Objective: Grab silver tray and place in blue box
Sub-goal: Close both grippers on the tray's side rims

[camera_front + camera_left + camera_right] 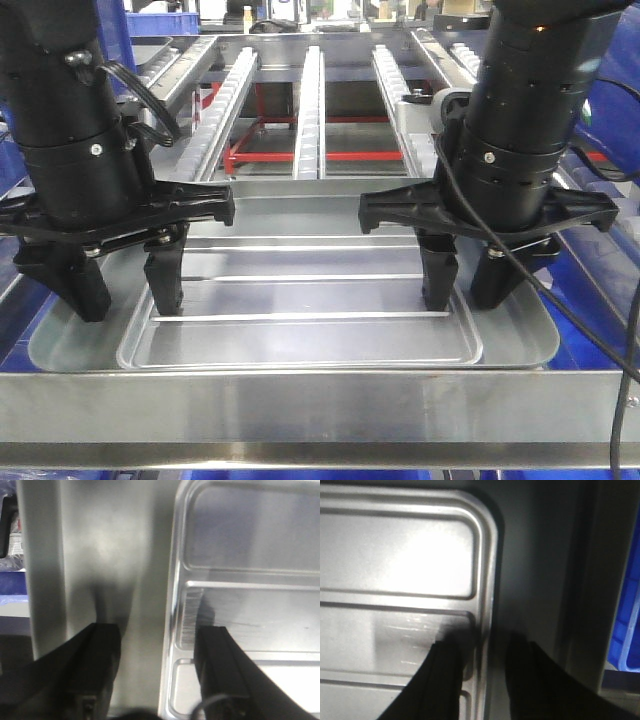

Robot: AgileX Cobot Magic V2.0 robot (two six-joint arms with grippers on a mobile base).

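Here, the silver tray (320,290) lies flat behind a steel crossbar (320,405), roller rails (310,100) beyond and a blue box (626,615) at its right; the left gripper (120,285) and right gripper (466,280), fingers spread, each straddle an end ridge.

The silver tray (320,345) lies flat and level, its long side running across the front view, just behind a metal rail (320,405). It is large, shallow, rectangular and shiny. It has rounded corners, a broad sloping rim, and a recessed flat centre crossed lengthwise by two parallel ridges. Light glares off its centre. Of the blue box (626,610) only a strip of wall shows, beyond the tray's right end and apart from it.
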